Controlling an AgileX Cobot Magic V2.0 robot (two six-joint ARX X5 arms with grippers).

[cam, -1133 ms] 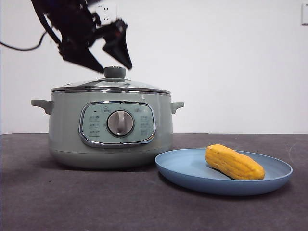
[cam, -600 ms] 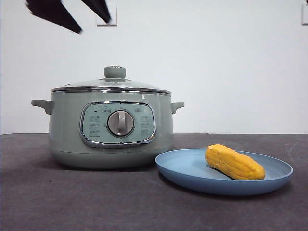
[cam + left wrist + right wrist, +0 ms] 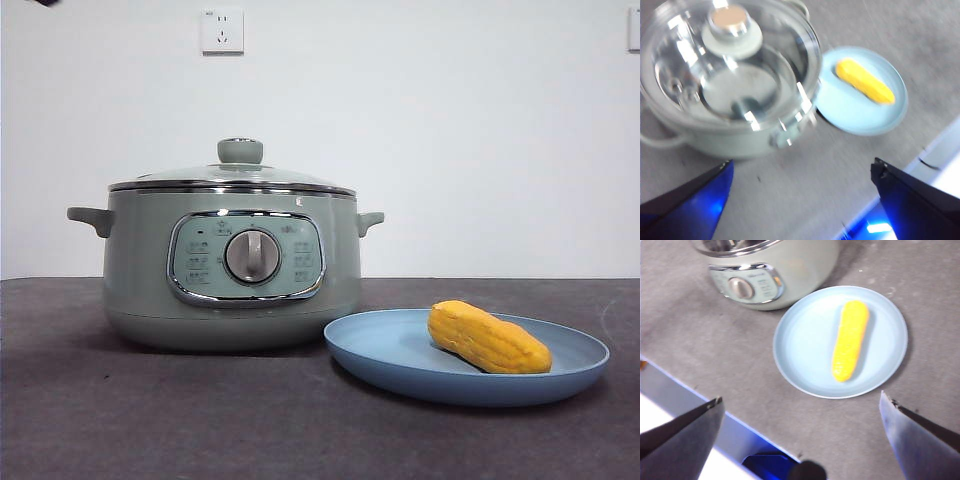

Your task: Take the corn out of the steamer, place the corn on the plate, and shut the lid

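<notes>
The sage-green steamer (image 3: 232,265) stands at the left of the table with the glass lid (image 3: 232,175) seated on it, its green knob (image 3: 240,151) on top. The yellow corn (image 3: 488,338) lies on the light-blue plate (image 3: 400,360) to the steamer's right. In the left wrist view my left gripper (image 3: 800,185) is open and empty, high above the lid (image 3: 735,60), steamer (image 3: 740,140), plate (image 3: 850,110) and corn (image 3: 865,81). In the right wrist view my right gripper (image 3: 802,412) is open and empty, high above the plate (image 3: 800,345) and corn (image 3: 850,340), with the steamer (image 3: 765,270) beyond.
A dark grey table top (image 3: 200,420) carries everything, with a white wall behind and a socket (image 3: 222,30) on it. A black arm tip (image 3: 45,3) shows at the top left corner. The table's front edge (image 3: 685,390) shows in the right wrist view.
The black gripper that was at the lid knob has let go and risen up and left, almost out of the front view. The lid stays on the steamer. The corn and plate have not moved.
</notes>
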